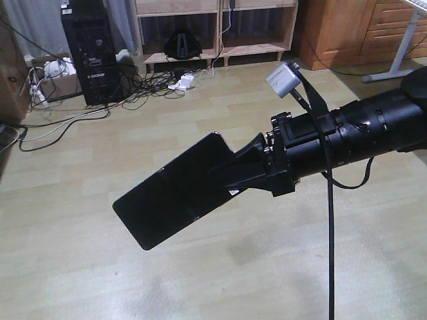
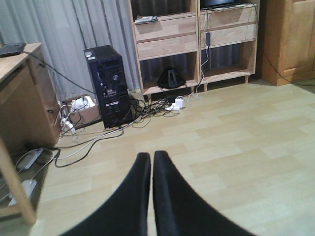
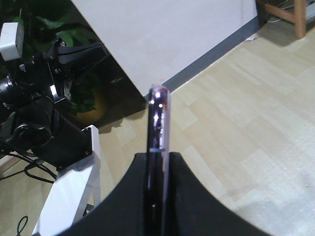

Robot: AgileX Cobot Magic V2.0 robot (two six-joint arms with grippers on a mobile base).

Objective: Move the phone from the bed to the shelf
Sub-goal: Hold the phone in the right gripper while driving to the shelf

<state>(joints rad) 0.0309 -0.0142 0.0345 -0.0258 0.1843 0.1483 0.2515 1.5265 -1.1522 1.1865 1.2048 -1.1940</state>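
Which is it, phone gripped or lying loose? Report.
Gripped. The right hand is shut on one end of the phone, which juts out tilted above the floor.

1 phone point(image 1: 175, 200), 2 grippers point(image 1: 235, 170) point(image 2: 151, 164), 1 shelf point(image 1: 218, 27)

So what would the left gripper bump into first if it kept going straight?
Nothing near the left gripper: just open floor, then probably the cable tangle at the foot of the shelf. Depth is unclear.
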